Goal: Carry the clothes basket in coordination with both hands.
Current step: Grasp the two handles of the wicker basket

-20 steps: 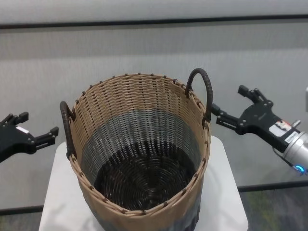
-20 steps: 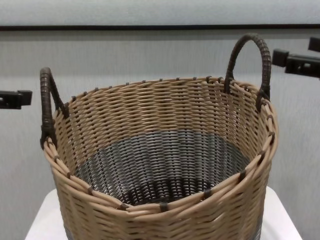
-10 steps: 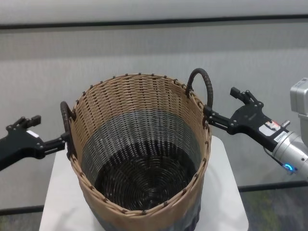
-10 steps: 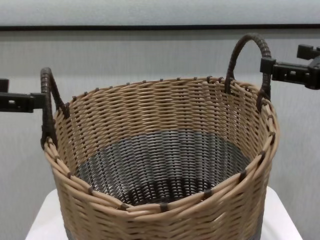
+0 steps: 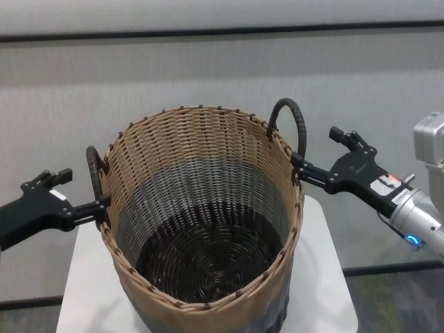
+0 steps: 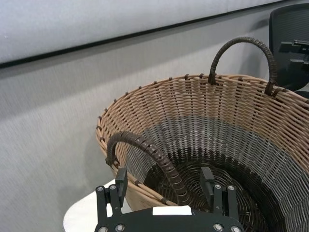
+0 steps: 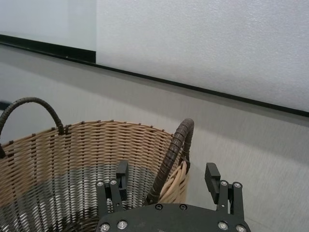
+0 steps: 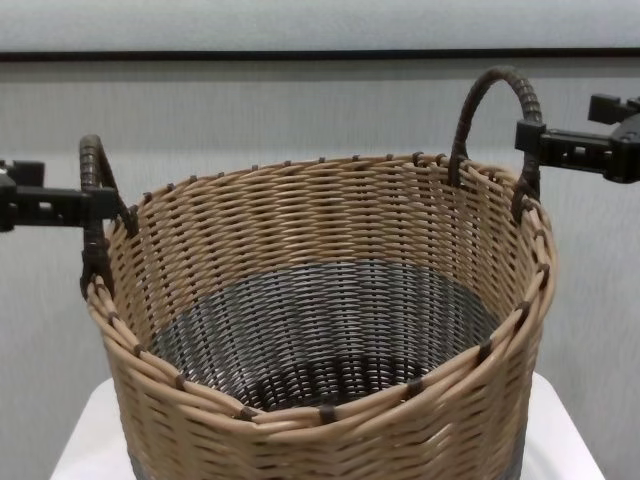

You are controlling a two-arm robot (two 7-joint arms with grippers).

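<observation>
Clothes basket (image 5: 201, 222) upright, handles left-right

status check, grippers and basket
Left gripper open, straddling the left handle. Right gripper open around the right handle. Clothes basket on white table. Nothing blocking.

Clothes basket (image 5: 201, 229) on table (image 5: 319, 291), left pincer (image 5: 83, 198) at left handle (image 5: 94, 184), right pincer (image 5: 319, 156) at right handle (image 5: 291, 128)

Clothes basket (image 5: 201, 222): woven, tan upper, grey lower band, dark base; handles (image 5: 290, 128) dark brown. Pincers (image 5: 316, 156) black. Surface (image 5: 326, 277) white. Wall grey, black stripe.
</observation>
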